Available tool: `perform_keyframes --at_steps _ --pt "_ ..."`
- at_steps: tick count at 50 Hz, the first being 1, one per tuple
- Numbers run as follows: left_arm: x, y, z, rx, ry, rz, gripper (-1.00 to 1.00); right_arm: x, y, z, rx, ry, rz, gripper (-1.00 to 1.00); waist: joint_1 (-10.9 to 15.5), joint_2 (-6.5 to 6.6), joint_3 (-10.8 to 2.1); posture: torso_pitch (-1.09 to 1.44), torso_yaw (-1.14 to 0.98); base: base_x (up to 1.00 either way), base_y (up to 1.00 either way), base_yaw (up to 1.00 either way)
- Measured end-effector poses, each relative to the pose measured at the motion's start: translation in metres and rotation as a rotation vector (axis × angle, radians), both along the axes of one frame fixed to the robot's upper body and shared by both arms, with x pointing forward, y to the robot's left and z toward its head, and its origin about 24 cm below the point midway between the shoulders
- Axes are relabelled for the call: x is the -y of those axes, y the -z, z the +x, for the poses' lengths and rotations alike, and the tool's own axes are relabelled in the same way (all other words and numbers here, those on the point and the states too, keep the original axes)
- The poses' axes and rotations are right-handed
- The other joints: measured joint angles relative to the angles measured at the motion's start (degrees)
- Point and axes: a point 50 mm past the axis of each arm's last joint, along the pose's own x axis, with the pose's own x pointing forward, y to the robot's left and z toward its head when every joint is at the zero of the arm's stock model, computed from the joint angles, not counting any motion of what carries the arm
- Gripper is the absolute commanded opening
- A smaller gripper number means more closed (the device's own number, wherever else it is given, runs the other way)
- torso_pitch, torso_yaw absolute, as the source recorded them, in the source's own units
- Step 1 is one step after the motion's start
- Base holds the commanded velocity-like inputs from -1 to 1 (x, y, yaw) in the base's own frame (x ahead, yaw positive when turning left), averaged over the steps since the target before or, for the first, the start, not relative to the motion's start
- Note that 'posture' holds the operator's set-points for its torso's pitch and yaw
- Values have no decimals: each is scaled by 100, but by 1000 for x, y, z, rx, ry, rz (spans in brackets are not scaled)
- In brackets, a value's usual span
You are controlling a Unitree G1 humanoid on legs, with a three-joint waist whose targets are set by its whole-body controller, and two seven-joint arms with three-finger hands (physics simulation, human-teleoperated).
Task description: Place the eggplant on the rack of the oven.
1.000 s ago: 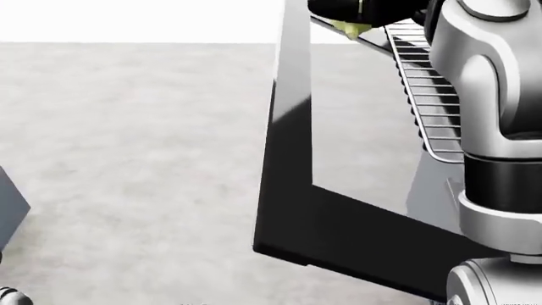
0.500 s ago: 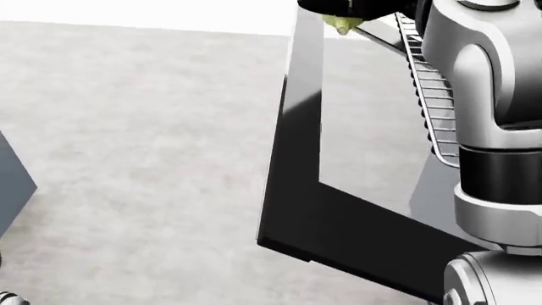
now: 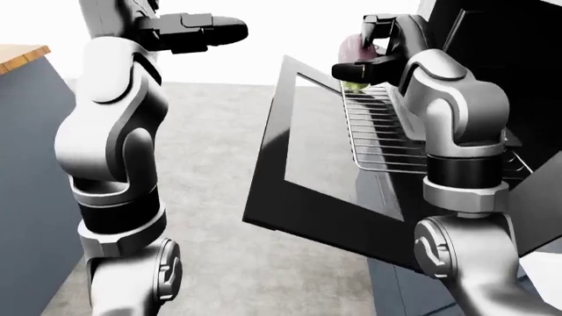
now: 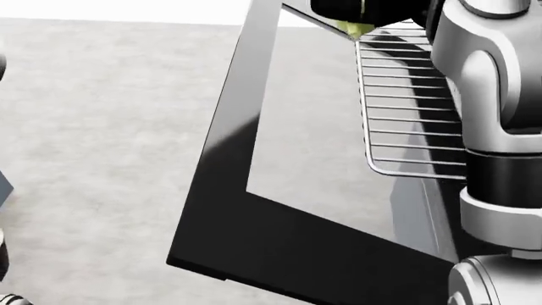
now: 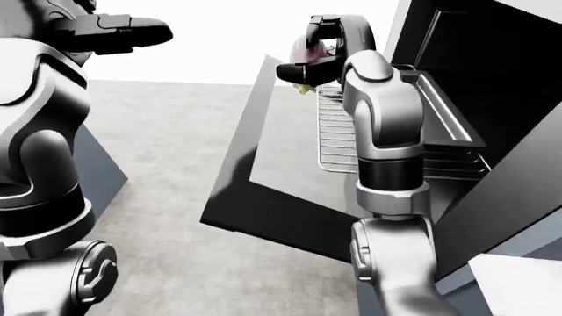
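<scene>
The eggplant (image 3: 354,46), purple with a green stem (image 4: 349,27), is held in my right hand (image 3: 367,58), whose fingers close round it. It hangs above the far-left end of the wire oven rack (image 4: 406,108). The rack is pulled out of the dark oven cavity (image 5: 492,59) and lies over the open, lowered oven door (image 4: 254,210). The eggplant is apart from the rack wires. My left hand (image 3: 206,31) is raised at the top left of the left-eye view, open and empty, far from the oven.
A blue-grey cabinet with a wooden top (image 3: 18,56) stands at the left edge. Grey floor (image 3: 211,197) lies between it and the oven door. My right forearm (image 4: 495,95) covers the rack's right side. A white surface (image 5: 518,283) shows at the bottom right.
The whole head view has shifted: the oven door and rack now sit further left and more of the rack shows. The camera moved. The eggplant stays in my right hand above the rack.
</scene>
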Motion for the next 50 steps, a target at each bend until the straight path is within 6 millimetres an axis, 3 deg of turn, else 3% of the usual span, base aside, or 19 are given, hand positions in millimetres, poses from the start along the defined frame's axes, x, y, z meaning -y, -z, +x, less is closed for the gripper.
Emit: perform_keyframes --at_steps 3,6,9,11,12,16,22,27,30,31,34,35,37,38,41,42,45,48,50 --pt "-1 0 -3 5 1 0 100 -1 -4 -2 11 3 -15 -100 9 138 21 0 0 12 -12 0" --pt "-3 -11 -10 52 -6 -7 100 -2 -19 -8 80 -4 -12 -100 -31 12 68 0 0 0 0 0" --pt "-2 -11 -11 57 -4 -7 100 0 -22 -10 90 3 -6 -100 -64 1 104 0 0 1 -16 0" --pt "0 -9 -9 41 3 -3 100 2 -18 -9 70 13 -9 -100 -73 254 85 0 0 8 -66 0" --pt "-2 -8 -9 35 -2 -3 100 -1 -16 -8 62 9 -11 -100 -38 313 124 0 0 0 -4 0" --pt "-10 -6 -6 11 -34 -21 100 -10 -13 -3 31 -28 -21 -100 10 21 182 0 0 0 0 0" --pt "-2 -7 -9 26 0 -1 100 1 -13 -3 39 18 -11 -100 -66 172 33 0 0 0 -1 0" --pt "-3 -8 -7 28 -9 -11 100 2 -18 -3 45 27 -17 -100 -91 137 -4 0 0 -1 -14 0" --pt "-7 -2 -5 1 -28 -17 100 -4 -15 -2 29 4 -24 -100 -45 350 -51 0 0 -3 -23 0" --pt "-8 -3 -5 5 -32 -20 100 -6 -18 -3 35 -2 -29 -100 -61 319 -51 0 0 0 0 0" --pt "-6 -10 -9 41 -28 -19 100 -4 -27 -6 72 -4 -26 -100 -28 25 54 0 0 -11 -30 0" --pt "-5 -10 -8 42 -24 -17 100 -3 -26 -6 69 1 -25 -100 -52 37 51 0 0 -38 -84 0" --pt "-7 -7 -6 32 -29 -18 100 -2 -23 -4 51 4 -30 -100 -112 237 -33 0 0 -34 -61 0" --pt "-7 -6 -5 23 -32 -20 100 -2 -21 -3 41 6 -32 -100 -131 237 -88 0 0 0 0 0" --pt "-7 -10 -7 36 -31 -20 100 2 -27 -7 63 19 -34 -100 -69 -199 54 0 0 0 -3 0" --pt "-3 -8 -8 40 -20 -20 100 6 -26 -8 64 31 -32 -100 -99 -200 86 0 0 -12 -49 0" --pt "7 -3 -6 20 21 5 100 17 -16 -6 22 81 -24 -100 -193 56 124 0 0 -46 -100 0" --pt "2 -4 -6 17 8 -2 100 12 -18 -6 21 75 -33 -100 -53 401 201 0 0 -38 -88 0" --pt "-6 0 -4 2 -22 -19 100 5 -14 -6 12 45 -47 -100 72 198 194 0 0 0 0 0"
